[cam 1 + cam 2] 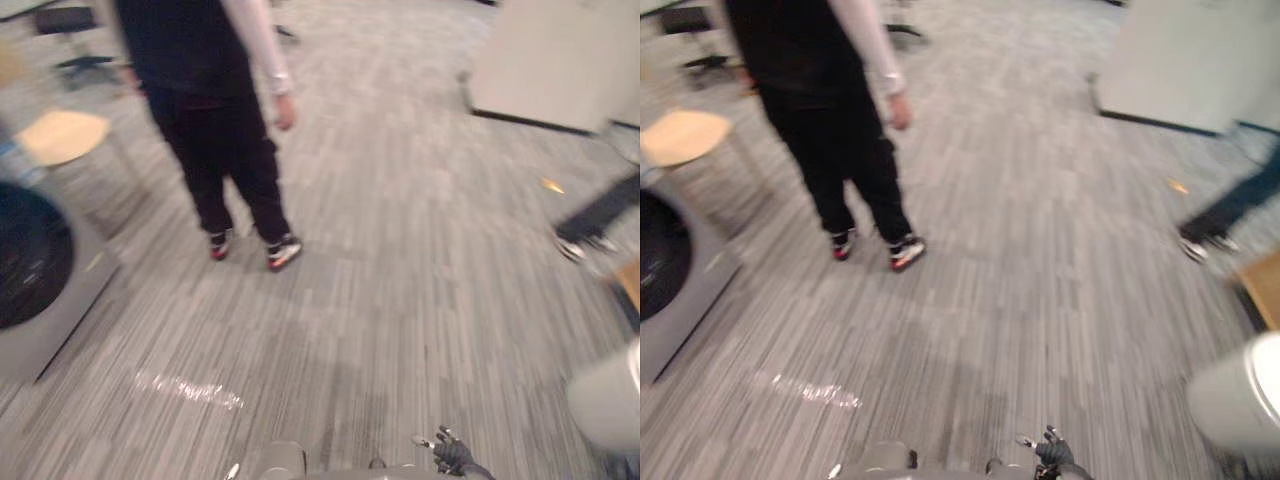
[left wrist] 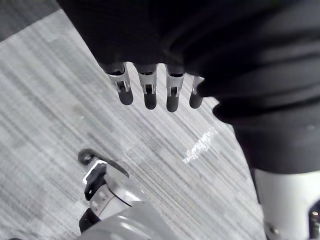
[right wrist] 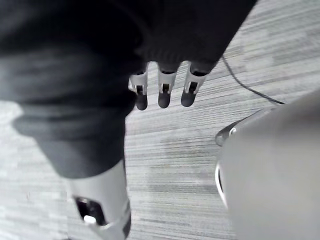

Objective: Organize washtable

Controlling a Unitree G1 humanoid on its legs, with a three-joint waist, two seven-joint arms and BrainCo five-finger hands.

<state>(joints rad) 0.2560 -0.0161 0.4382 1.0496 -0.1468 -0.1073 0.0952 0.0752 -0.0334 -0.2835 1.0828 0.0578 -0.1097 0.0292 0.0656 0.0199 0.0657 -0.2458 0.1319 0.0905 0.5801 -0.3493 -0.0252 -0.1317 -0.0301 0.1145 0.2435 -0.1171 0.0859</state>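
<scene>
My left hand (image 2: 146, 92) hangs above the grey striped carpet (image 2: 50, 110). Its fingers (image 2: 172, 95) are straight and relaxed, with nothing between them. My right hand (image 3: 162, 90) hangs the same way over the carpet, and its fingers (image 3: 189, 89) are straight and hold nothing.
A person in black trousers (image 1: 225, 150) stands ahead on the left. A grey washing machine with a dark round door (image 1: 40, 270) is at the left edge, with a round wooden stool (image 1: 62, 135) behind it. Another person's leg and shoe (image 1: 590, 225) show at the right, below a white panel (image 1: 550, 60).
</scene>
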